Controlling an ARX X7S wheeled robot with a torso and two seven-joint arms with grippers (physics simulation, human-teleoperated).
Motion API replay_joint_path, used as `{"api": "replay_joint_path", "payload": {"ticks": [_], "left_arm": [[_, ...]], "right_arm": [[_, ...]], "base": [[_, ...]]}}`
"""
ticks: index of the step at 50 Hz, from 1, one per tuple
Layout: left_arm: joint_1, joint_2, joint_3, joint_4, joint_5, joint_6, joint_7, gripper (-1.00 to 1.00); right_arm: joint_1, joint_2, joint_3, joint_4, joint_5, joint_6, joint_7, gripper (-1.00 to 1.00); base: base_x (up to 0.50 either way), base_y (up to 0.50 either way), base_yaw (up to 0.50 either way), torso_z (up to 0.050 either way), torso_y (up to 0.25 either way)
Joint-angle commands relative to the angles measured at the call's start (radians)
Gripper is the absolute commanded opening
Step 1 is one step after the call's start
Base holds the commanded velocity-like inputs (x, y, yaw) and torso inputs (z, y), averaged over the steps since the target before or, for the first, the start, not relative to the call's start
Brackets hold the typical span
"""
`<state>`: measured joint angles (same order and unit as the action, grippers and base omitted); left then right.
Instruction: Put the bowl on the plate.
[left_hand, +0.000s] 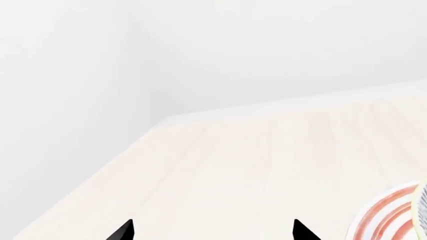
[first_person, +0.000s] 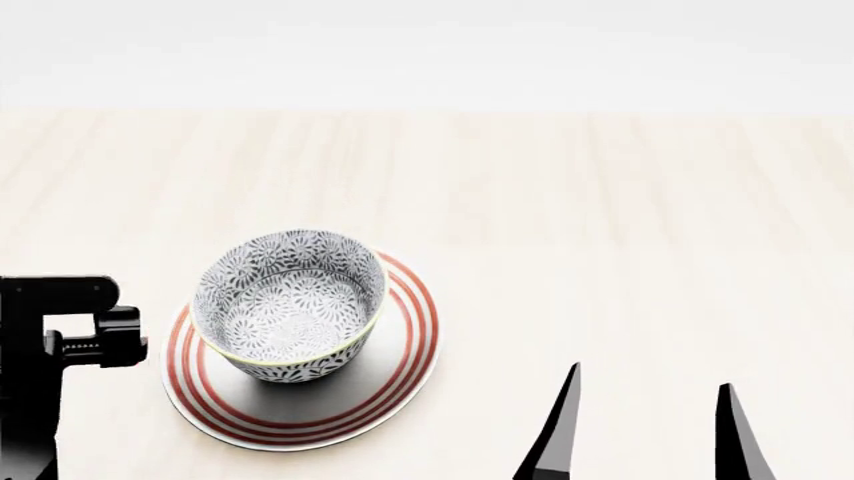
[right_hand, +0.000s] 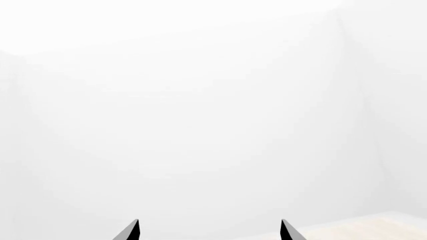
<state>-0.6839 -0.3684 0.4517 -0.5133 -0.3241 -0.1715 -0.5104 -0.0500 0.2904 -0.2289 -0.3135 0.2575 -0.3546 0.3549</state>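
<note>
While nothing is gripped at this moment, both hands sit close to the work: nearest the camera in the head view the right gripper hangs with its two dark fingers spread wide and empty, well to the right of the dishes. At the near left the left gripper is likewise parted and empty, just beside the plate. Farther out on the pale wooden table, the bowl sits upright on the plate, seated off-centre toward its far left rim. Judging from this, the chief risk is the left arm brushing the plate edge while withdrawing, which could nudge or tip the bowl off.
</note>
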Motion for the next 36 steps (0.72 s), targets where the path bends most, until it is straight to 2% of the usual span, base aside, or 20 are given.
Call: {"api": "replay_joint_path", "payload": {"ticks": [1, 10, 15, 21, 24, 34, 36], "left_arm": [[0.214, -0.097, -0.087, 0.271, 0.003, 0.023, -0.082, 1.00], [0.380, -0.144, -0.101, 0.466, 0.036, 0.098, -0.156, 1.00], [0.467, -0.148, -0.116, 0.511, 0.070, 0.221, -0.188, 1.00], [0.532, -0.120, -0.144, 0.451, 0.109, 0.421, -0.221, 1.00], [0.552, -0.121, -0.150, 0.454, 0.161, 0.465, -0.254, 1.00], [0.637, -0.126, -0.160, 0.522, 0.489, 0.678, -0.423, 1.00], [0.646, -0.126, -0.162, 0.534, 0.508, 0.689, -0.435, 1.00]], "right_arm": [[-0.002, -0.017, 0.010, -0.001, -0.025, 0.002, -0.021, 1.00], [0.000, -0.016, 0.006, 0.010, -0.025, -0.001, -0.019, 1.00], [0.000, -0.015, 0.007, 0.011, -0.026, -0.005, -0.017, 1.00], [0.007, -0.012, 0.012, 0.015, -0.027, -0.006, -0.011, 1.00], [0.008, -0.013, 0.012, 0.021, -0.028, -0.012, -0.010, 1.00], [0.021, -0.016, 0.024, 0.068, -0.039, -0.054, -0.007, 1.00], [0.020, -0.017, 0.023, 0.078, -0.040, -0.064, -0.008, 1.00]], "base": [[0.00, 0.00, 0.00, 0.000, 0.000], [0.00, 0.00, 0.00, 0.000, 0.000], [0.00, 0.00, 0.00, 0.000, 0.000], [0.00, 0.00, 0.00, 0.000, 0.000], [0.00, 0.00, 0.00, 0.000, 0.000], [0.00, 0.00, 0.00, 0.000, 0.000], [0.00, 0.00, 0.00, 0.000, 0.000]]}}
